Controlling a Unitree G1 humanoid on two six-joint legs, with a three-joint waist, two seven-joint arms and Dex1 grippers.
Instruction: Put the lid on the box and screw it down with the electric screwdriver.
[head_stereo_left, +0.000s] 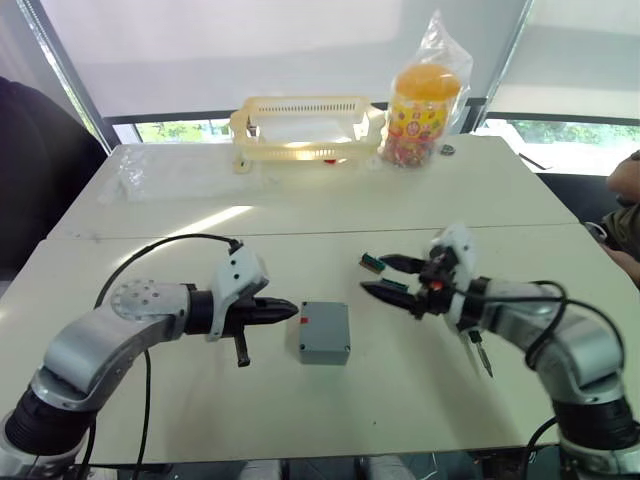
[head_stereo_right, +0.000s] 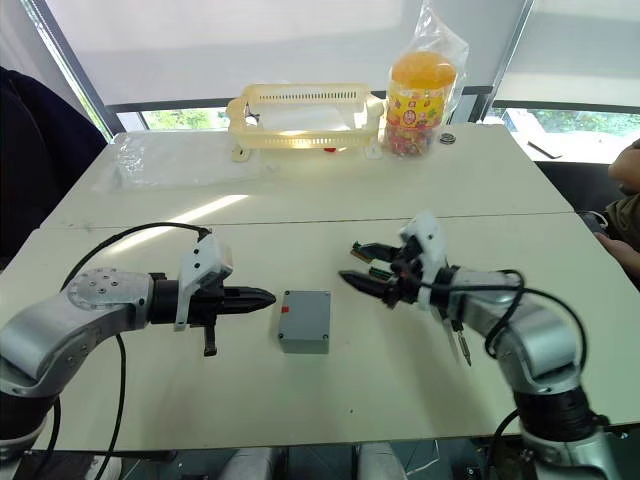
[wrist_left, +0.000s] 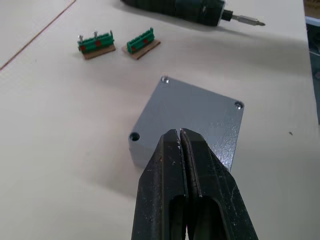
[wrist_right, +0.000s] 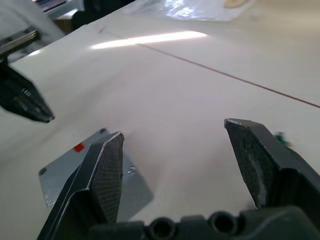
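Half done, you've got the lid (wrist_left: 192, 117) seated on the box (head_stereo_left: 324, 333), but the electric screwdriver (wrist_left: 185, 7) lies untouched on the worktop (head_stereo_left: 400, 400), left hand (head_stereo_left: 282, 310) pinched shut and empty, right hand (head_stereo_left: 375, 276) wide open, empty.

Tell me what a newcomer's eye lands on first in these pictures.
First the grey box, lid already on it, at the middle of the near table between the two grippers. The left gripper points at it, fingers shut; the right gripper hangs open beside it. At the far edge stand a yellow basket and a bagged snack jar.
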